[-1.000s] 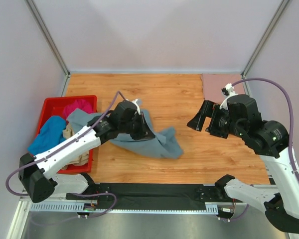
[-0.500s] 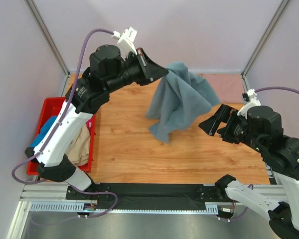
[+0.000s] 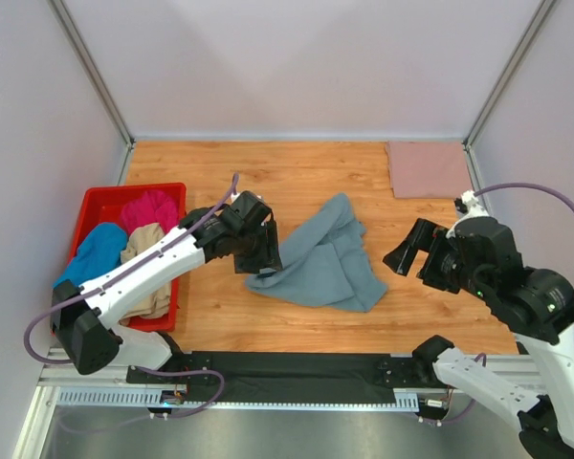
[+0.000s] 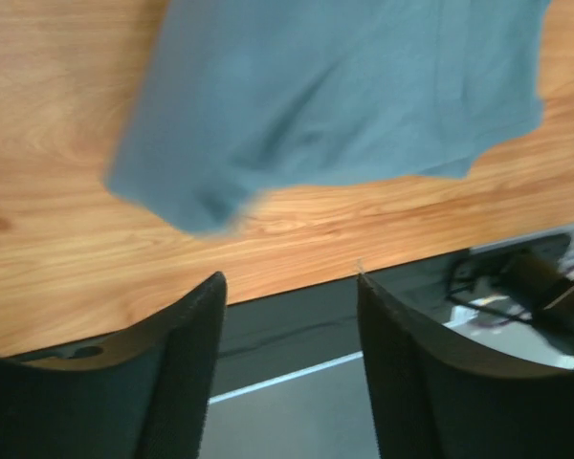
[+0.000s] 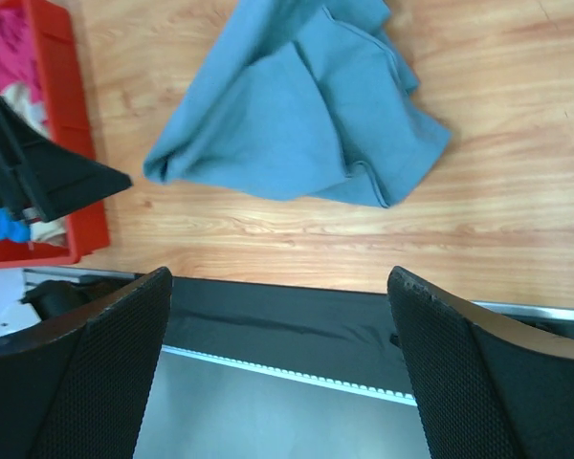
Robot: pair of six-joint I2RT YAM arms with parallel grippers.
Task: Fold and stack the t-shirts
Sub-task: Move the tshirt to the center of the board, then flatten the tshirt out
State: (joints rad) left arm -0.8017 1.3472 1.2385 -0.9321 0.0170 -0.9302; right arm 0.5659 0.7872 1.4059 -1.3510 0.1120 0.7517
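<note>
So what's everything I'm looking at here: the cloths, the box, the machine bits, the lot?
grey-blue t-shirt: one, slate grey-blue, crumpled in the middle of the table
pink t-shirt: one, dusty pink, lying flat at the far right corner
magenta t-shirt: one, magenta, far end of the bin
blue t-shirt: one, bright blue, left side of the bin
beige t-shirt: one, beige, in the bin beside the blue one
bin: one, red, left edge of the table
table: one, wood brown
left gripper: one, black, open and empty, by the grey-blue shirt's left edge
right gripper: one, black, open and empty, right of that shirt
</note>
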